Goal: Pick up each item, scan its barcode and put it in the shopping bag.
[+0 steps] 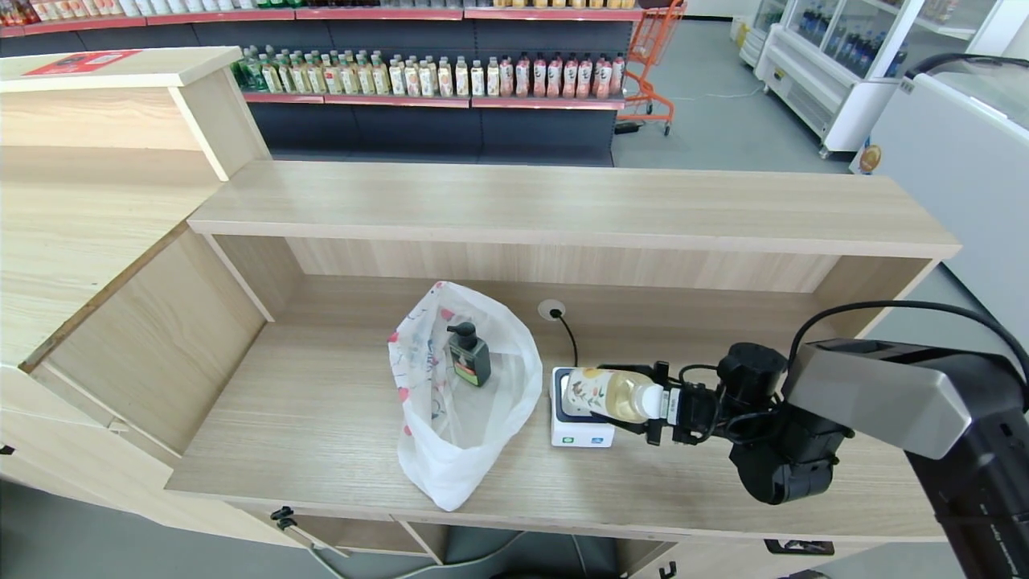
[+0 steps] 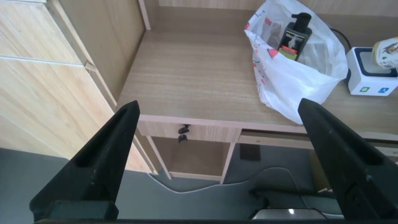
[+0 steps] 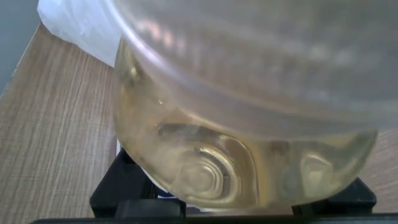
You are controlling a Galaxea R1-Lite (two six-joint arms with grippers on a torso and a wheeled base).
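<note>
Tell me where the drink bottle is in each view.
Head view: drink bottle lies sideways above the white scanner, right of the shopping bag.
Left wrist view: bottle at the frame edge, over the scanner, beyond the bag.
Right wrist view: bottle close up.
Shared landmark: the shopping bag.

Light wood-grain checkout counter (image 1: 321, 418), recessed under a raised ledge. Directly on it: white box-shaped plastic scanner (image 1: 580, 434) just beneath the right pincer (image 1: 655, 402); crumpled white plastic shopping bag (image 1: 450, 458) just past the scanner, farther from the pincer; thin black cable (image 1: 574, 346) behind the scanner.
</note>
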